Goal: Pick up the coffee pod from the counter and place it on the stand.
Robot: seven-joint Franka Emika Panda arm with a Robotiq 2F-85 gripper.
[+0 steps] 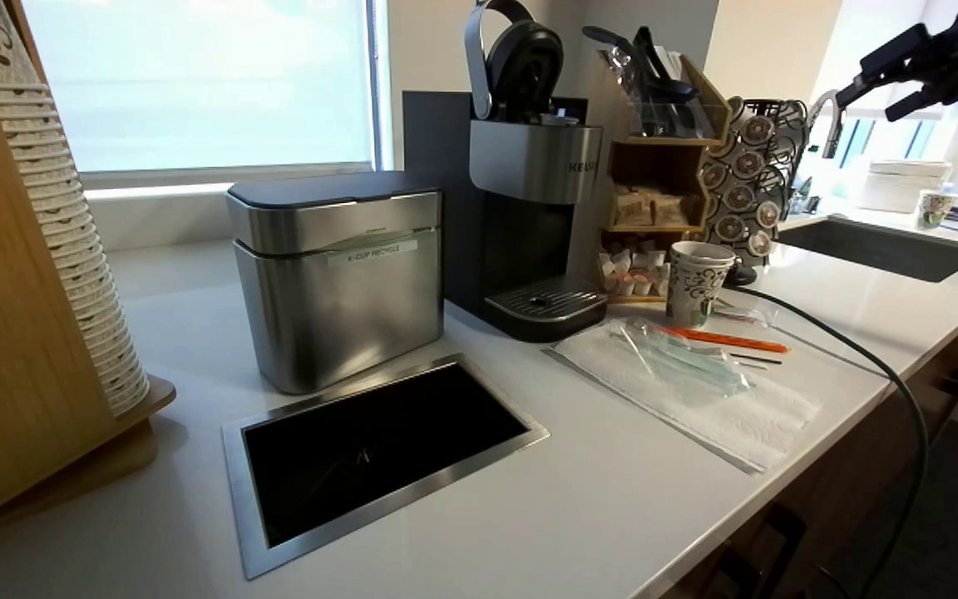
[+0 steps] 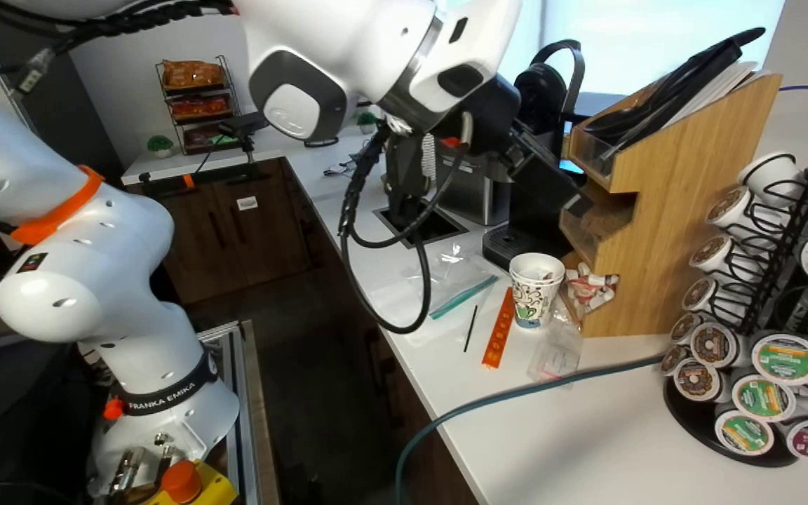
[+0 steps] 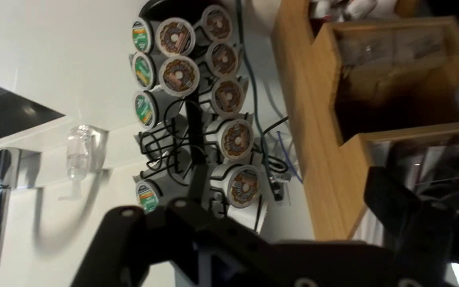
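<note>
My Jaws Stand Wide Apart

In the wrist view everything stands upside down: the stand [image 3: 195, 127] has its base at the top, while my jaws reach in from the bottom edge, dark, blurred and wide apart. Pods [image 3: 179, 75] with brown or green lids fill its wire. The wooden shelf [image 3: 321, 167] stands near it; on its other side, well apart, is a clear bottle [image 3: 80, 155].

In an exterior view I show only at the upper right, my jaws parted and raised above the table [image 1: 595, 507]. Along the back stand the bin [image 1: 346, 308] labelled K-CUP RECYCLE, then the machine [image 1: 529, 162] with its lid up, then the shelf and the stand. Two nested cups [image 1: 695, 291] stand upright in front of the shelf; near them lie an orange strip [image 1: 728, 339] and a clear bag [image 1: 687, 366].

In an exterior view my white arm [image 2: 348, 49] crosses the top, a cable [image 2: 402, 329] looping below the wrist; my jaws are partly hidden here. At the top of the stand a white pod [image 2: 765, 172] sits tilted in the wire, its lid out of sight. Whether that one is the task's pod I cannot tell. A cord [image 2: 537, 388] runs across the table and over its edge.
</note>
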